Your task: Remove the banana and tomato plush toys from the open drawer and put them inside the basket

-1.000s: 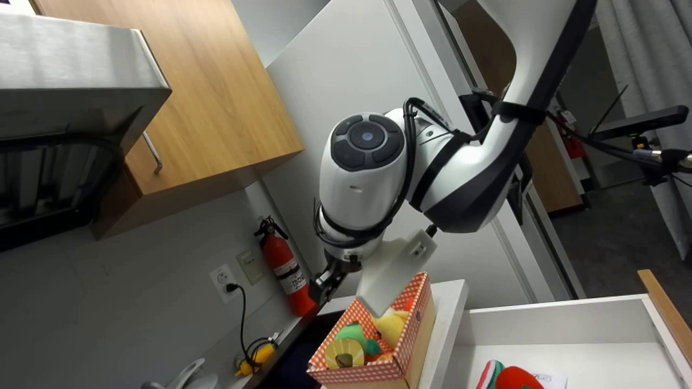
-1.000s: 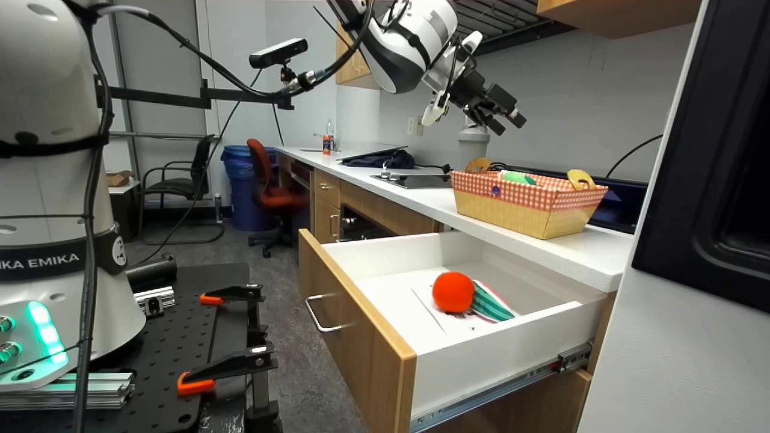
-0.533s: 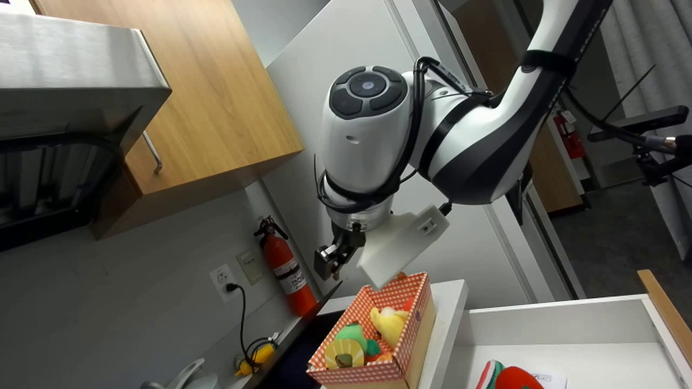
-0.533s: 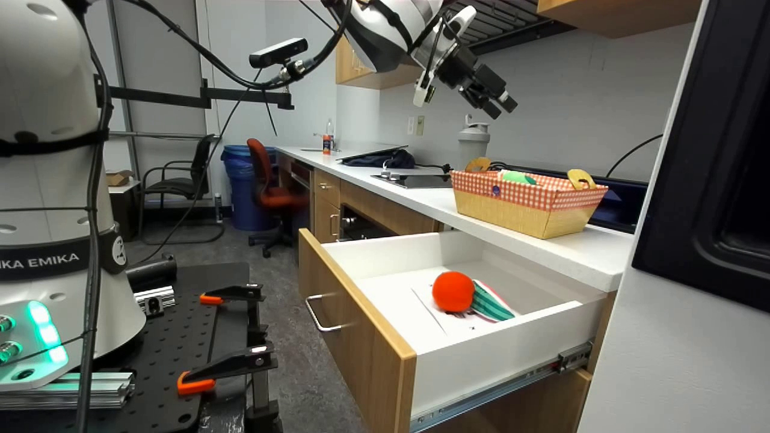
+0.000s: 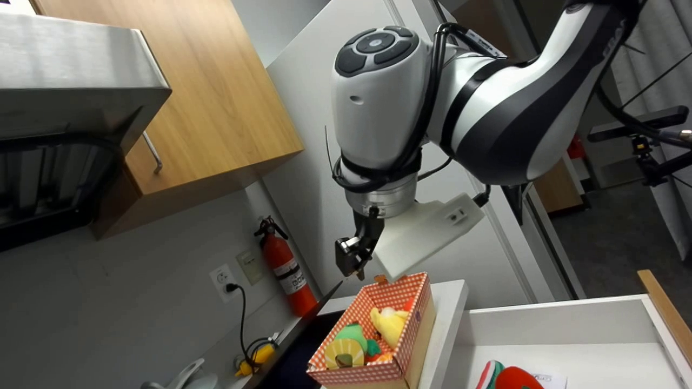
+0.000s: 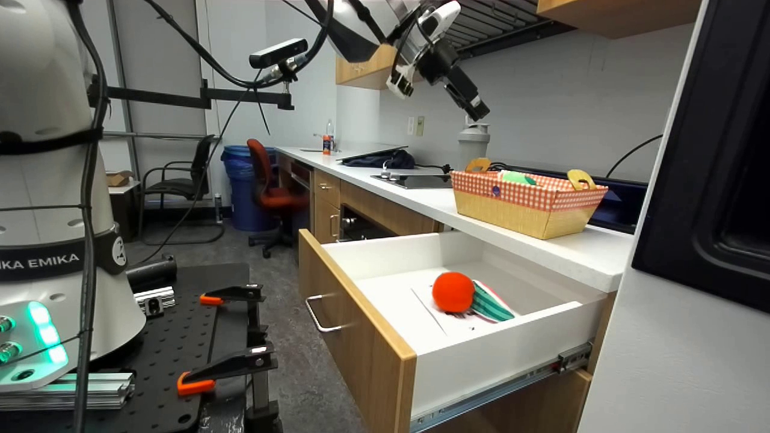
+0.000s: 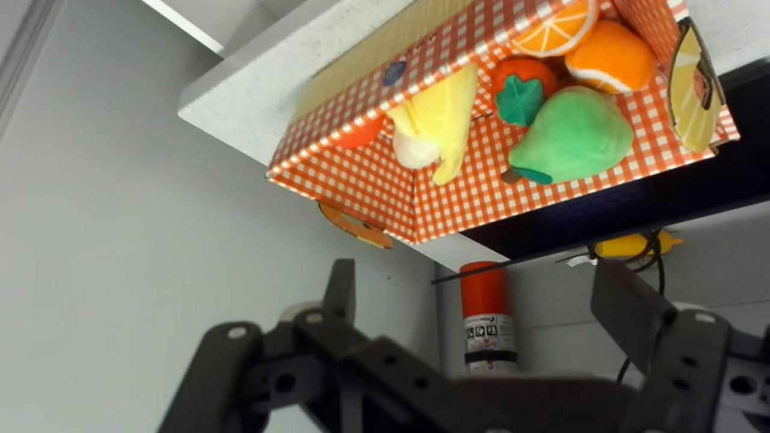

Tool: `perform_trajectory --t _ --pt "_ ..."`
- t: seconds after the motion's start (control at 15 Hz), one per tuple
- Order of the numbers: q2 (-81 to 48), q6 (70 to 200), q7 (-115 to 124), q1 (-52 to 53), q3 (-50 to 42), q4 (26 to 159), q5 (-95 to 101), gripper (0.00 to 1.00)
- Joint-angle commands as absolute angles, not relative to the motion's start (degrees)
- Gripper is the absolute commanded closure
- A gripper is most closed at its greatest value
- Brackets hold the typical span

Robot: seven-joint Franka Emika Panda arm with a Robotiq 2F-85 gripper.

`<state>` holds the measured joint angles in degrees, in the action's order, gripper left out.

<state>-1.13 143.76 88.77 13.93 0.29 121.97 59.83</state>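
Where the counter [image 6: 595,249] runs back along the wall [image 6: 565,108], the white arm [image 5: 378,113] reaches out above it. Just under the counter's edge the drawer [image 6: 481,361] stands pulled open. On the counter sits the basket [image 6: 511,210], upright, lined in red check. An extinguisher [image 5: 286,270] is by the wall. The gripper [image 7: 481,294] slants downward near one end of the basket, higher than its rim and apart from it; in the wrist view its fingers [image 7: 628,316] are spread wide, with the extinguisher showing through the gap. Inside the basket lie the pear [image 7: 577,138] and the banana [image 7: 451,111], the banana near a long side, its white tip bared. Beside the pear are the orange [image 7: 613,54] and a red toy [image 7: 522,90] with a green leafy top. In the drawer, in both exterior views, lies the red ball [image 6: 453,292], with the wedge [image 6: 492,302], striped green, just beside it. Which red piece is the tomato I cannot tell.
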Motion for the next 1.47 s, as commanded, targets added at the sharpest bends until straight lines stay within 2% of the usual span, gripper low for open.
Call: perform_trajectory --t 0.0,0.6,1.4 --pt "2.9 143.1 87.3 10.3 2.5 125.9 54.2 0.0" --pt "5.8 142.7 85.3 6.1 2.4 131.7 42.7 0.0" --pt "2.1 144.1 85.8 3.6 2.0 135.7 42.0 0.0"
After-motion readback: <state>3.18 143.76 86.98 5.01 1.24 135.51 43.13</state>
